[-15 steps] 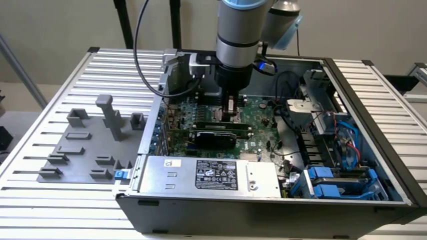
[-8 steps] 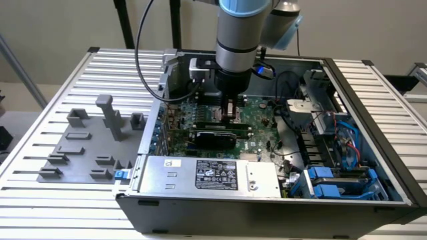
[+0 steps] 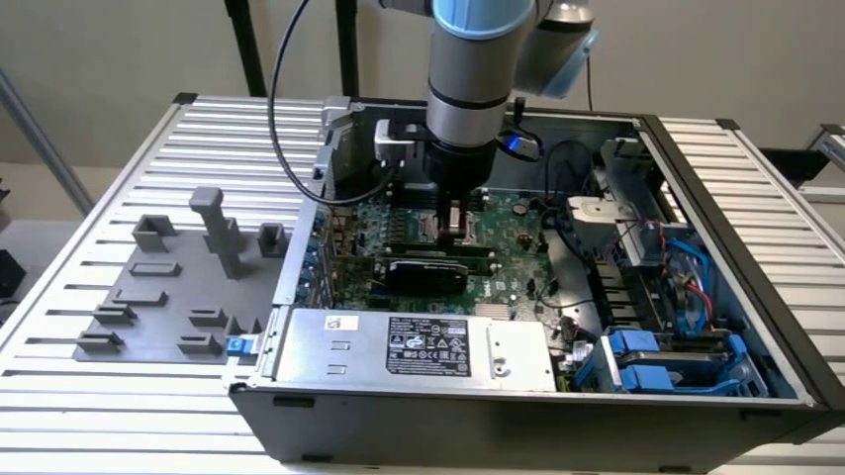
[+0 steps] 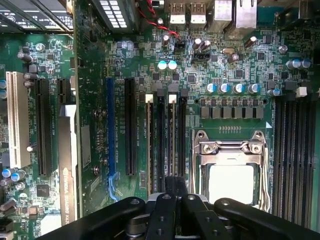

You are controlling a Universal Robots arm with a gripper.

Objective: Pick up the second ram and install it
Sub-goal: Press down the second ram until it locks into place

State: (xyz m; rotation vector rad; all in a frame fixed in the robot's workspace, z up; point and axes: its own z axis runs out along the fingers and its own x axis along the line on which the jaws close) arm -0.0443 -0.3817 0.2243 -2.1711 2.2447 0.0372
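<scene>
Green motherboard (image 4: 235, 75) lies beneath the gripper (image 4: 175, 192), which hovers over the memory slots (image 4: 167, 135); whether its fingers grip anything cannot be told.

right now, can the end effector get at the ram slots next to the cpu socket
Probably yes: the end effector hangs just above the ram slots, no cable or card between them.

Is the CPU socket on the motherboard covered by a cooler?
No, the CPU socket lies bare in the wrist view, its metal retention frame and pale centre exposed.
</scene>
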